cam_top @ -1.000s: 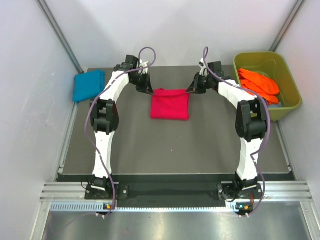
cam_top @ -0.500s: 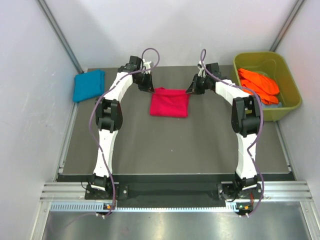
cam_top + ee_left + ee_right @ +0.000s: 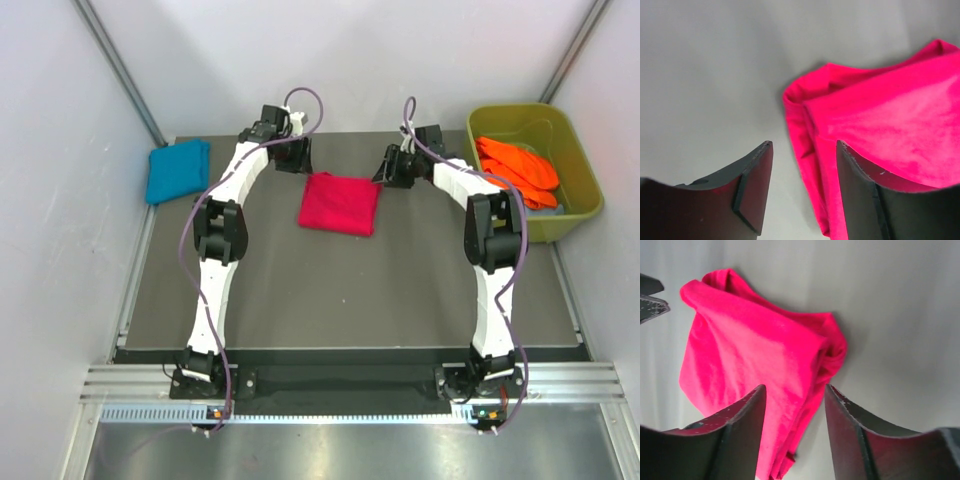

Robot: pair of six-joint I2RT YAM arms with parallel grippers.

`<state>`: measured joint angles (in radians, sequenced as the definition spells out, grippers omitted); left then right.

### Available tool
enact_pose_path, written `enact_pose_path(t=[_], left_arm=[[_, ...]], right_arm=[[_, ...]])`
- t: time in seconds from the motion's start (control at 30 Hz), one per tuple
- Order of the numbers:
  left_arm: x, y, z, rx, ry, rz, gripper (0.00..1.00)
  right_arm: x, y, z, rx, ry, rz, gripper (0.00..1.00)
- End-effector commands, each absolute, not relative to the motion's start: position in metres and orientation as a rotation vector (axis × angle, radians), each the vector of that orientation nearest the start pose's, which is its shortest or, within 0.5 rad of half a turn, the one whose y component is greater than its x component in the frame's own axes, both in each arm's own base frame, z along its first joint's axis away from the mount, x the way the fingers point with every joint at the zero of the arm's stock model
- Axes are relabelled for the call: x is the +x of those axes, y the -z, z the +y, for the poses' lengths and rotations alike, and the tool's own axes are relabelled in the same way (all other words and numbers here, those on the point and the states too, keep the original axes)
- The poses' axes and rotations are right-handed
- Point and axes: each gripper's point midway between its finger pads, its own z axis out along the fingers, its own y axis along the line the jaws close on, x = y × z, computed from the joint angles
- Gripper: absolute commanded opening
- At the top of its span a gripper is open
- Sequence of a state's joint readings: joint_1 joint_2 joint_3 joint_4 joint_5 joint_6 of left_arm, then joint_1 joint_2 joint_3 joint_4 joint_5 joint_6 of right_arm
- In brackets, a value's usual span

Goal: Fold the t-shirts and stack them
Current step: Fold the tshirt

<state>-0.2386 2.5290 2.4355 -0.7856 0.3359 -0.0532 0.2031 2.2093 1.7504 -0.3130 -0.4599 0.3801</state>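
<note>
Crimson-pink t-shirt [image 3: 339,203] lies folded between my left gripper [image 3: 293,163] and right gripper [image 3: 388,172], both wide and empty. Teal-blue t-shirt [image 3: 177,170] sits folded beyond the left; orange t-shirts [image 3: 517,168] beyond the right look unfolded, and nothing is stacked.

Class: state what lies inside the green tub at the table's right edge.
Bright orange t-shirts, crumpled in a heap, lie in the tub. A grey-blue cloth shows beneath them; their number cannot be told.

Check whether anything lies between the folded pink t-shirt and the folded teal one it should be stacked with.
No loose object lies on the table between the pink t-shirt and the teal t-shirt. Only the left arm crosses above that stretch with its white link, so it would likely need to move aside.
</note>
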Motion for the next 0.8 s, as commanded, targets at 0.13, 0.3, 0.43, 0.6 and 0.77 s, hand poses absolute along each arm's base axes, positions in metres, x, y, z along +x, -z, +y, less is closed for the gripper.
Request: enact_pose_path(t=[0.13, 0.3, 0.43, 0.6, 0.77], left_arm=[[0.560, -0.132, -0.192, 0.370, 0.489, 2.400, 0.61], [0.530, -0.096, -0.196, 0.317, 0.651, 2.536, 0.64], [0.526, -0.085, -0.207, 0.295, 0.773, 2.552, 0.65], [0.530, -0.075, -0.214, 0.295, 0.797, 2.551, 0.66], [0.530, -0.065, -0.214, 0.289, 0.788, 2.575, 0.67]], right_arm=[[0.533, -0.156, 0.196, -0.077, -0.837, 2.233, 0.52], [0.514, -0.132, 0.206, -0.038, -0.942, 2.299, 0.47], [0.506, -0.109, 0.213, -0.040, -0.957, 2.358, 0.48], [0.508, -0.099, 0.214, -0.042, -0.967, 2.374, 0.48], [0.510, -0.093, 0.218, -0.035, -0.985, 2.381, 0.47]])
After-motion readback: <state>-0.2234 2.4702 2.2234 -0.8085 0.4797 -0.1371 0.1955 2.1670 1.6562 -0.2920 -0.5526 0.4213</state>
